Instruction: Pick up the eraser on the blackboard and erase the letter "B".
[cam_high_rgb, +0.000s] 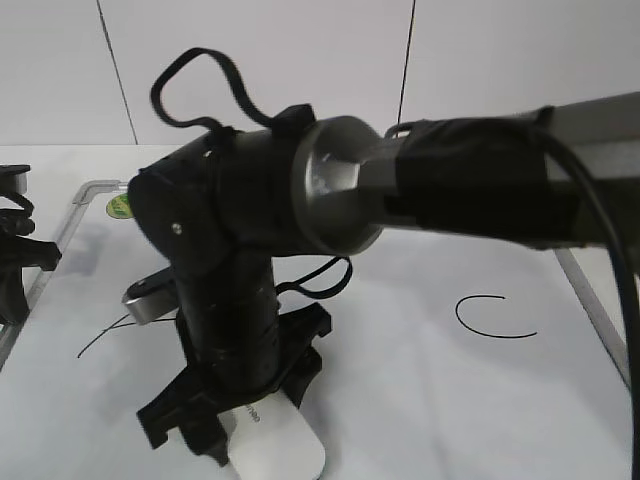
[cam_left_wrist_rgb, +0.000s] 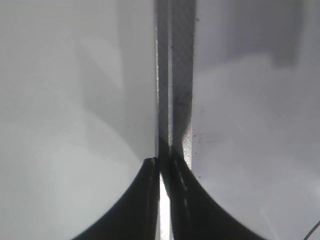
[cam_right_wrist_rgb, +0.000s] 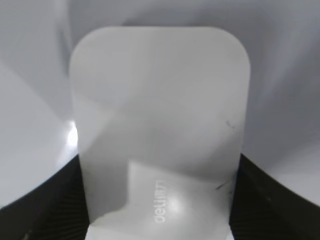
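The white eraser (cam_high_rgb: 283, 453) lies on the blackboard (cam_high_rgb: 420, 400) at the front, under my right gripper (cam_high_rgb: 240, 412). In the right wrist view the eraser (cam_right_wrist_rgb: 160, 110) fills the space between the two black jaws, which press on its sides; my right gripper (cam_right_wrist_rgb: 160, 167) is shut on it. The letter "B" is hidden behind the right arm. A black "C" (cam_high_rgb: 494, 319) shows to the right, and a stroke of the "A" (cam_high_rgb: 100, 340) to the left. My left gripper (cam_left_wrist_rgb: 162, 172) is shut and empty over the board's frame (cam_left_wrist_rgb: 175, 90); it shows at the far left of the exterior view (cam_high_rgb: 15, 255).
The right arm (cam_high_rgb: 480, 180) reaches across the board from the right. A round green sticker (cam_high_rgb: 120, 207) sits near the board's far left corner. A small silver piece is fixed to the right wrist. The grey frame (cam_high_rgb: 590, 300) runs down the right.
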